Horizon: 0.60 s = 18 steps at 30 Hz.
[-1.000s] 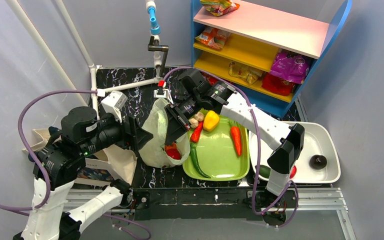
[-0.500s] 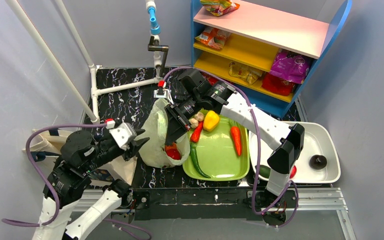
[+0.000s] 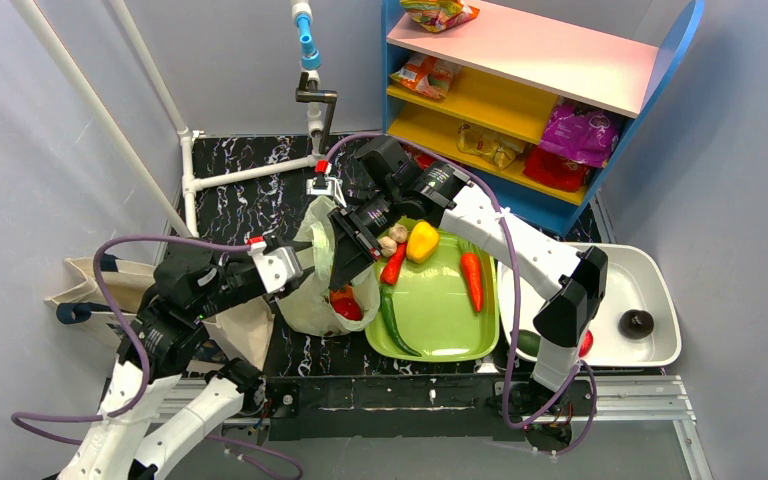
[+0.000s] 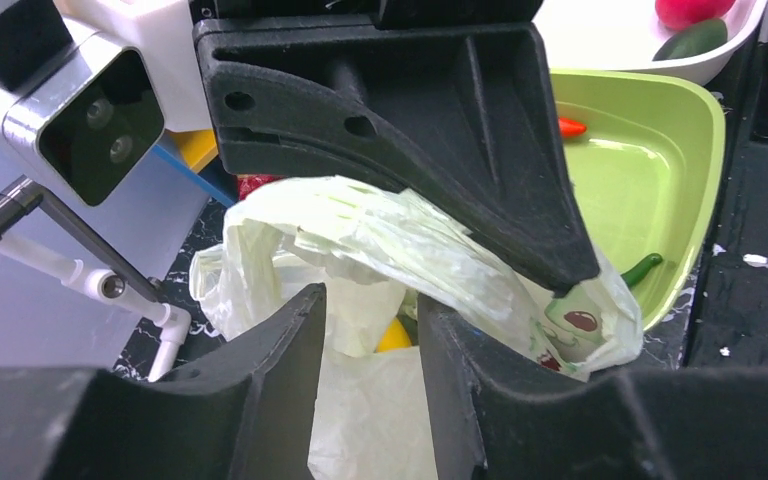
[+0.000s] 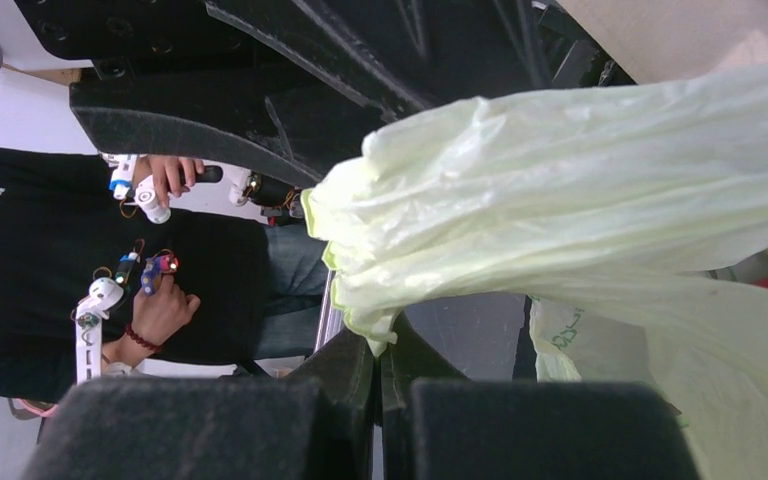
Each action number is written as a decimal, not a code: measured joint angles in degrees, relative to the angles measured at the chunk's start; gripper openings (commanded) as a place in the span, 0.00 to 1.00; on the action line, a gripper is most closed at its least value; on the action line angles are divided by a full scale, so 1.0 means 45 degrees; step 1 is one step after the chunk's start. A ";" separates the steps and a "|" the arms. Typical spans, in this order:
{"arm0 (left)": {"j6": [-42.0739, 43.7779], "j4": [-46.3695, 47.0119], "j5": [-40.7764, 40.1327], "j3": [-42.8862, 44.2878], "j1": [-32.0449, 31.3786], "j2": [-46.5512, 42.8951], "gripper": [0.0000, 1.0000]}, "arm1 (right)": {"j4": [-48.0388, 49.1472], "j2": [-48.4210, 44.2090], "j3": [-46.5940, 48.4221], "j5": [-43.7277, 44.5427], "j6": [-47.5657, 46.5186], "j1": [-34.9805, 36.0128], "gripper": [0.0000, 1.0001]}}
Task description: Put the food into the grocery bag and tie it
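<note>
The right gripper (image 5: 380,350) is pressed together on a bunched edge of the grocery bag (image 3: 310,305), by which the bag's right side is held up. The left gripper (image 4: 368,305) is spread, and a fold of the bag's left rim lies loosely between its fingers, not yet pinched. The bag stands mid-table, just left of the green tray (image 3: 435,300), with a red item (image 3: 346,306) inside.

Tying, not loading, is judged to be in hand, though a yellow pepper (image 3: 422,240), red chilli (image 3: 393,264), carrot (image 3: 472,280) and cucumber (image 3: 397,325) lie on the tray. The left jaws would need to be closed on that fold so the mouth can be tied. A canvas tote (image 3: 235,330) lies at the near left under the left arm. The bag's mouth is crowded by both grippers.
</note>
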 measured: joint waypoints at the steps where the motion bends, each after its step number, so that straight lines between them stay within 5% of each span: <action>1: 0.0136 0.0117 0.0019 -0.0005 0.0000 0.0155 0.40 | 0.0000 0.0000 0.0005 0.0000 0.0000 0.0000 0.01; 18: 0.0665 0.2424 0.0257 -0.1666 0.0000 0.0301 0.46 | 0.0005 -0.0005 -0.0044 -0.0097 0.0044 0.0078 0.01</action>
